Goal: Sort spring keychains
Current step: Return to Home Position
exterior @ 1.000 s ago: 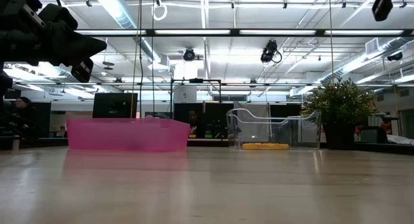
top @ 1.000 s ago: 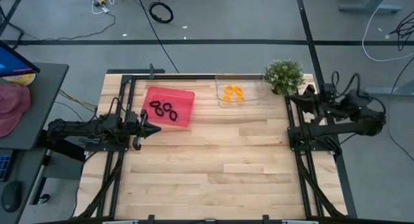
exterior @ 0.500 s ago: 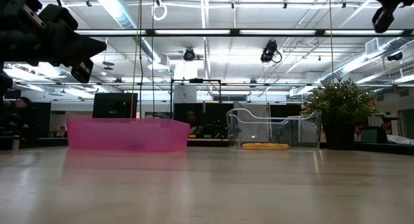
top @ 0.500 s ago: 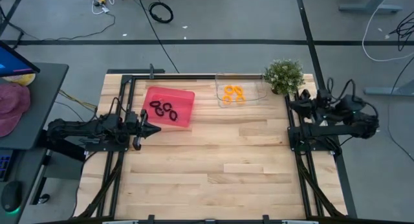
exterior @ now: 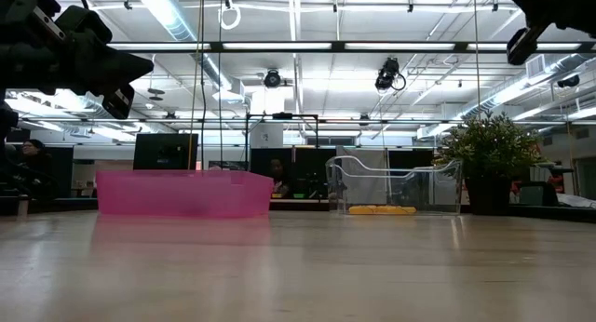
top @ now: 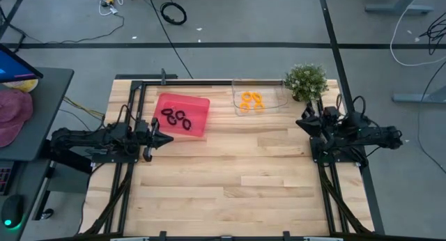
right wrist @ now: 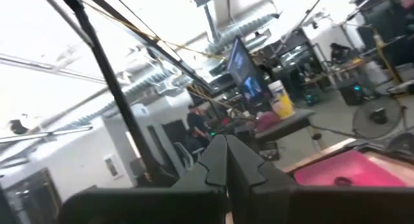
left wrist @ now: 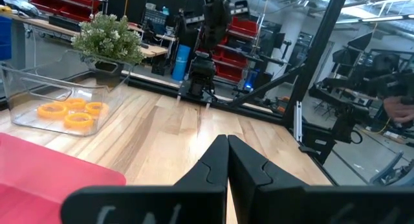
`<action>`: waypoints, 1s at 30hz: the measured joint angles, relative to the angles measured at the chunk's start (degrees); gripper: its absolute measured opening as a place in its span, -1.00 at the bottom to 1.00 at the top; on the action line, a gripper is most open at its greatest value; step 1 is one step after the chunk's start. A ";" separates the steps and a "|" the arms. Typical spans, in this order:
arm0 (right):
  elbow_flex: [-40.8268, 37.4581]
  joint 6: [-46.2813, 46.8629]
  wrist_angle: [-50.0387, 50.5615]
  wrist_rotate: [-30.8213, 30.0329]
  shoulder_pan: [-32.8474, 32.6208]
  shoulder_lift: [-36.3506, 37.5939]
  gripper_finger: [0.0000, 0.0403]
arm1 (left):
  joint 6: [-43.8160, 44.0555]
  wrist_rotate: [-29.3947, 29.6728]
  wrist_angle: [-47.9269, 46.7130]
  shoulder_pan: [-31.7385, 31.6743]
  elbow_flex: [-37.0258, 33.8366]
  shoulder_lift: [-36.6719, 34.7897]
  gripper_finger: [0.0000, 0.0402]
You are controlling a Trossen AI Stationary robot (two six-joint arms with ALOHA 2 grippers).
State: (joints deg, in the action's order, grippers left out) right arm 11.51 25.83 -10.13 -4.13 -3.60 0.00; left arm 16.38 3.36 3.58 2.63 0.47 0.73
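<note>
A grey floor [top: 265, 25] crossed by dark lines is seen around the table, and a dark side desk [top: 52, 109] is placed at the left. The hall is lit by long ceiling lights [exterior: 172, 15], and red storage bins [left wrist: 65, 0] are shelved beyond.

Left arm [top: 90, 143] matte black, built of chunky jointed segments; thin black cables arch over its wrist; a small pale piece sits beside that wrist; left pincer [top: 164, 138] black, narrowing to a point; in its own wrist view the two fingers [left wrist: 210, 172] are matte black wedges with stepped notches on their outer edges, joined to a broad dark bar bearing faint raised marks, unreadable. Right arm [top: 362, 133] equally black and blocky; black cables loop loosely above its segments; right pincer [top: 304, 122] dark and tapered; its fingers [right wrist: 213, 162] show the same notched, pointed shape.
</note>
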 joint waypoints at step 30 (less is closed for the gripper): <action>-10.52 -9.24 9.01 1.43 0.07 -0.14 -1.00 | 0.00 0.00 0.04 0.00 0.00 0.00 -0.98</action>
State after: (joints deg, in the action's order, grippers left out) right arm 0.99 16.59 -1.13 -2.70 -3.53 -0.14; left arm 16.38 3.36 3.62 2.63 0.47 0.73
